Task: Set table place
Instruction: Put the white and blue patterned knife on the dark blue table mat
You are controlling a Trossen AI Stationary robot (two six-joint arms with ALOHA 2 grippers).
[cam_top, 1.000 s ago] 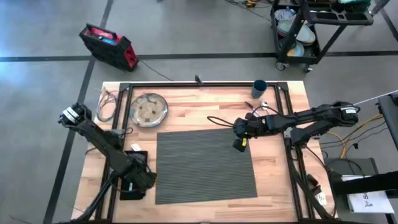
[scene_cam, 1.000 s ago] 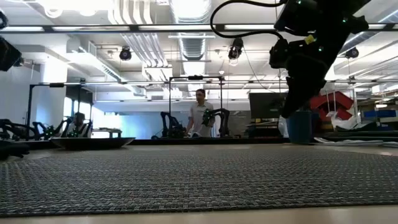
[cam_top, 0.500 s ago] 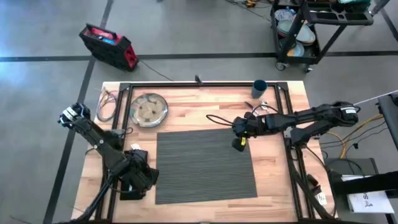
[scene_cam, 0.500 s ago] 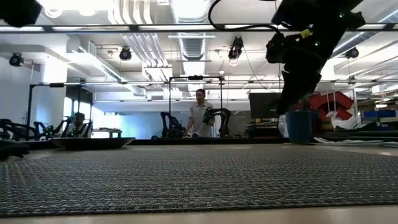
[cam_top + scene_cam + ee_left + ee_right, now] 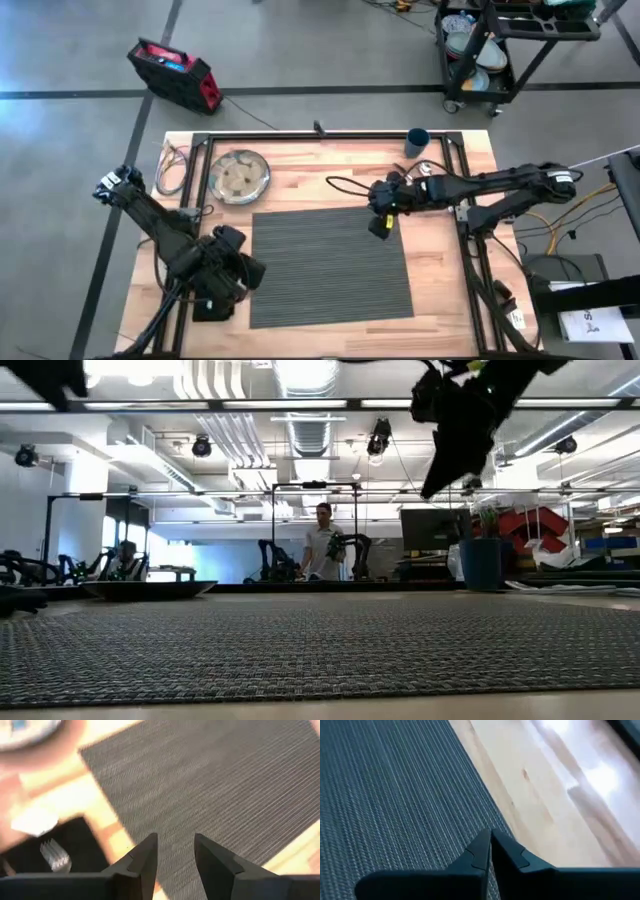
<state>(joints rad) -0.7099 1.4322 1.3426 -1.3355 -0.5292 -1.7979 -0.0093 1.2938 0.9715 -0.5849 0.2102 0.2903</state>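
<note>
The dark grey ribbed placemat (image 5: 330,265) lies flat on the middle of the table (image 5: 300,195). The round silvery plate (image 5: 239,176) stands on the wood beyond the mat's far left corner, and the dark blue cup (image 5: 418,141) stands at the far right. A black napkin (image 5: 45,852) with a fork (image 5: 55,856) on it lies left of the mat. My left gripper (image 5: 175,851) hovers open over the mat's left edge, holding nothing. My right gripper (image 5: 490,842) is shut and empty above the mat's far right corner (image 5: 378,225).
Black metal rails (image 5: 205,170) run along the table's sides. Loose cables (image 5: 173,165) lie at the far left, and small silvery items (image 5: 425,168) sit near the cup. Beyond the table, a person (image 5: 320,550) stands in the room.
My left gripper has moved from above the napkin toward the table's right, and is now over the placemat's left edge. My right gripper has risen and drifted slightly toward the table's left and far edge. The placemat, plate and cup have stayed put.
</note>
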